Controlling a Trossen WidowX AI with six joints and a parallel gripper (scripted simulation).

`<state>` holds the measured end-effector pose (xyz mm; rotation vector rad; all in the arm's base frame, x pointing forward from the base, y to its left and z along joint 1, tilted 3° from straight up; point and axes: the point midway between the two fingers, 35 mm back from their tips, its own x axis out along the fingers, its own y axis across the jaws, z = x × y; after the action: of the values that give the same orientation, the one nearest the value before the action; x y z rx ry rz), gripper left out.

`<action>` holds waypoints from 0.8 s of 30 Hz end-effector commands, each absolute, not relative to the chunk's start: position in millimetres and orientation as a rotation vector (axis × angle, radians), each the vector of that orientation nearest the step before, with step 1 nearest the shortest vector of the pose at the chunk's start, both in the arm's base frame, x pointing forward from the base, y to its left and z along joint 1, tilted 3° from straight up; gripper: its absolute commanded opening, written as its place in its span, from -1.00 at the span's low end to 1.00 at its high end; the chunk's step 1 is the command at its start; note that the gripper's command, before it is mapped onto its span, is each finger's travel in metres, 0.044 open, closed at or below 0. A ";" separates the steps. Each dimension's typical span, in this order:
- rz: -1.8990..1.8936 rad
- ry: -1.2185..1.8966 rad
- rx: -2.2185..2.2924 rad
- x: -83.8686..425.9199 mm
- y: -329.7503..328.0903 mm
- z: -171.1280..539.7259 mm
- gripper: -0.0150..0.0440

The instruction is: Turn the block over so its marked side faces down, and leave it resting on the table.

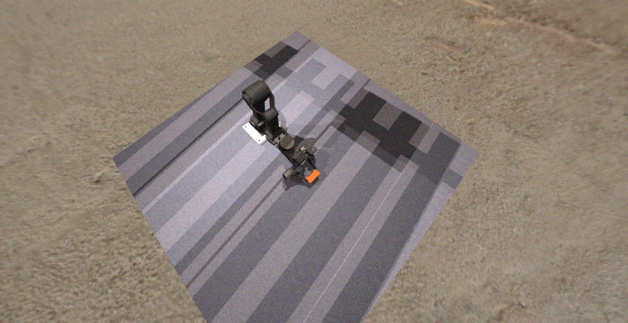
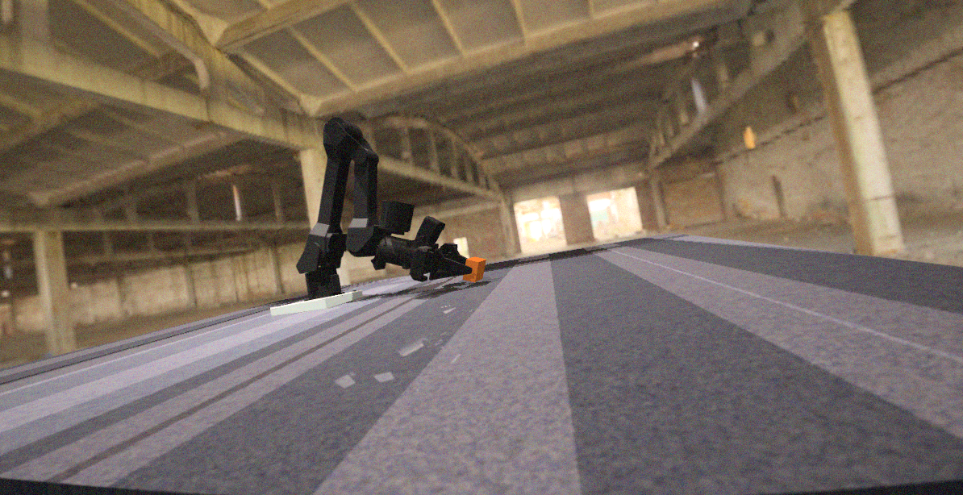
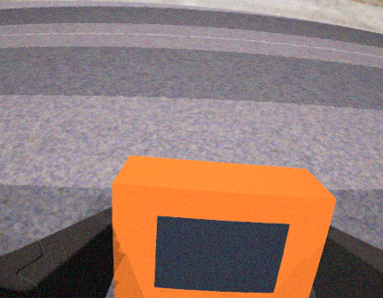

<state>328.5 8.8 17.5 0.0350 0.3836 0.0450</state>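
Black arm links rise from the white base plate (image 2: 316, 301) on the left to a high elbow, then fold down and reach out low over the striped table (image 2: 606, 356) to the gripper (image 2: 464, 268), which lies nearly level with the surface. Its fingers stand moderately apart, pressed against the two sides of the orange block (image 2: 475, 268), so the block is clamped between them. In the exterior view the block sits at the table surface or just above it; I cannot tell whether it touches.

The dark marked side (image 3: 220, 254) faces back toward the wrist camera, so it stands upright, not downward. That is the main risk: letting go now would probably leave the block on a plain face with the mark sideways. A slightly tilted release could also tip it either way, or drag it as the fingers part.
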 end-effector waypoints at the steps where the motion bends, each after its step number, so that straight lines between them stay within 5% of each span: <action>1: 0.041 0.381 0.039 328.6 8.3 18.0 0.67; 5: 0.041 0.381 0.039 328.6 8.3 18.0 1.00; 24: 0.041 0.381 0.039 328.6 8.3 18.0 1.00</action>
<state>328.7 8.7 18.0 0.0349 0.3811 0.0445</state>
